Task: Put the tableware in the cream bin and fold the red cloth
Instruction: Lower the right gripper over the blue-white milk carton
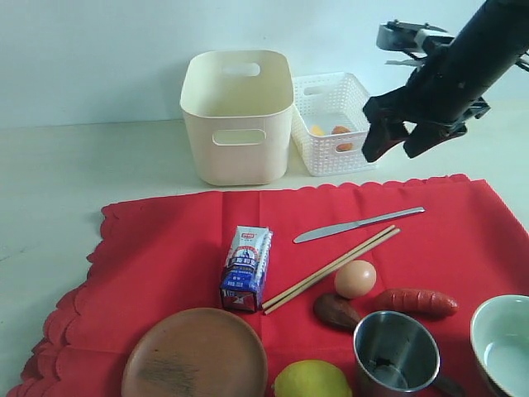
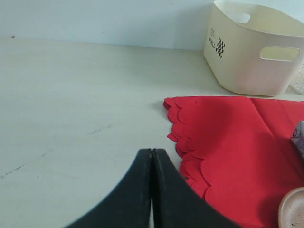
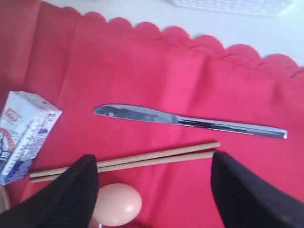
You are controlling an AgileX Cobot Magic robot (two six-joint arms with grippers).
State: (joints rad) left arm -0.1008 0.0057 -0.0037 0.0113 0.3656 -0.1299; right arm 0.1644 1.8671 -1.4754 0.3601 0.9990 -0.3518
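Exterior: right pincer (image 1: 397, 141) raised, wide open, empty. Knife (image 1: 357, 224) and chopsticks (image 1: 331, 269) lie on red cloth (image 1: 165, 248); cream bin (image 1: 237, 116) behind on bench (image 1: 83, 165).
Left wrist: left pincer (image 2: 152, 156) shut, empty; bin's black label unreadable.
Right wrist: open jaws over chopsticks; milk carton (image 3: 23, 133) print illegible.

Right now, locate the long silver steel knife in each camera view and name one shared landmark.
Exterior view: silver knife on the bright red scalloped cloth, right of centre, behind the light wooden chopsticks.
Left wrist view: not in it.
Right wrist view: knife mid-frame, alongside the chopsticks.
Shared landmark: the red cloth, in all three.
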